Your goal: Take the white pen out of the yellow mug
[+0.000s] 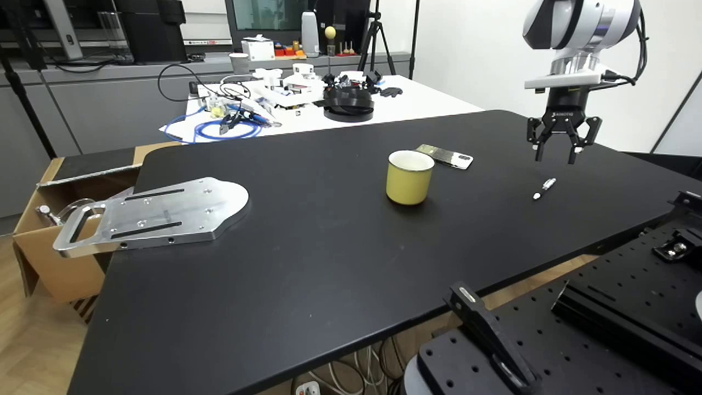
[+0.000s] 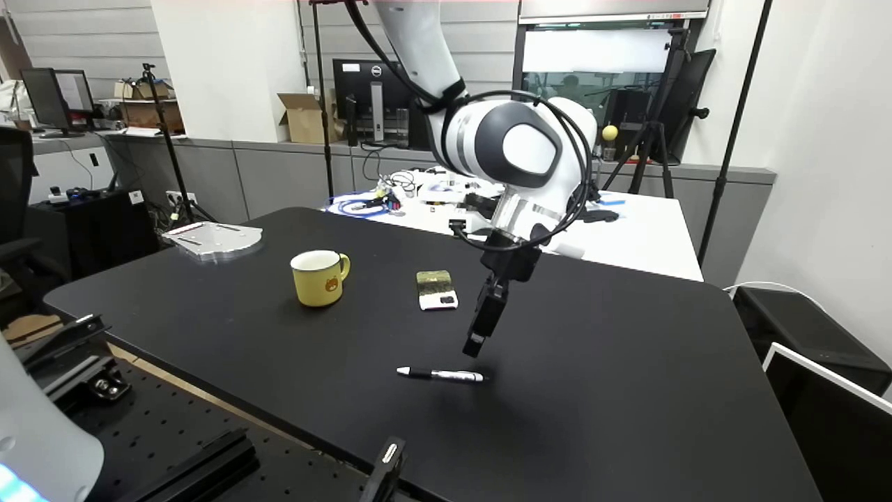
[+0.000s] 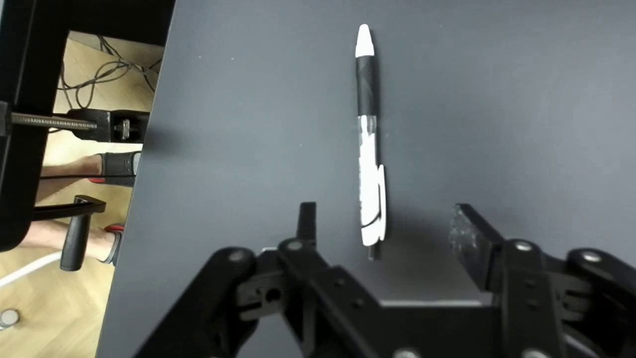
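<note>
Metal plate (image 1: pixel 164 211) at left edge of worktop (image 1: pixel 307 285), one end jutting past it over cardboard box (image 1: pixel 68 277). Yellow mug (image 1: pixel 408 181) upright, well in from all edges, handle (image 2: pixel 346 267) turned right in exterior view. Flat oblong object (image 1: pixel 445 156) right of mug, nearer far edge. White pen (image 1: pixel 544 188) flat on worktop, out of mug, between mug and right edge, tip leftward. Pincer (image 1: pixel 555 159) above pen's clip end, fingers apart; clip end between them in wrist view.

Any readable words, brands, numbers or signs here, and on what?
"ROBOTIQ": black two-fingered tool.
"DELL": round logo, black rectangular monitor.
Too blurred to read: lettering on the slim white pen with black grip.
Too small: thin red-and-white strip label, white monitor sticker.
</note>
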Robot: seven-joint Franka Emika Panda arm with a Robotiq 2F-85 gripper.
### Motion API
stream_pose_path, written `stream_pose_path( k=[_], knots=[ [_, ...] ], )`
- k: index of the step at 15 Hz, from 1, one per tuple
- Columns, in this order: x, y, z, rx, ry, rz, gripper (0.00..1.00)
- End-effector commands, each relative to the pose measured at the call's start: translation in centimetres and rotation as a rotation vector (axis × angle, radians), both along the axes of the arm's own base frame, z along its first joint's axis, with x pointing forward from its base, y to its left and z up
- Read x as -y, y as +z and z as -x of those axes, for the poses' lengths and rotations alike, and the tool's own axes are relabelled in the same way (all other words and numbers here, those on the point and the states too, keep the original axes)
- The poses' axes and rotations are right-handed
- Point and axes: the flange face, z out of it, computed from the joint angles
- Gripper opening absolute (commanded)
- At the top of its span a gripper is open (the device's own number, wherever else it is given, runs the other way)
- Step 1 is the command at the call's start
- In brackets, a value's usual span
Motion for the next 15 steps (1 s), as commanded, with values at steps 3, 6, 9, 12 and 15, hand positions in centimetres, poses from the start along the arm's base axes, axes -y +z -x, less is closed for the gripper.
stream_pose_path(
  k=[3,6,9,12,15],
  knots=[
    [-2.0,5.9,-2.8,0.055,0.075,0.116,1.0],
    [-3.6,8.6,-3.9,0.094,0.136,0.215,1.0],
    [-5.6,10.9,-4.6,0.146,0.157,0.271,1.0],
    [-5.7,10.6,-5.6,0.152,0.18,0.261,1.0],
    [-6.2,10.8,-5.7,0.158,0.185,0.256,1.0]
  ],
)
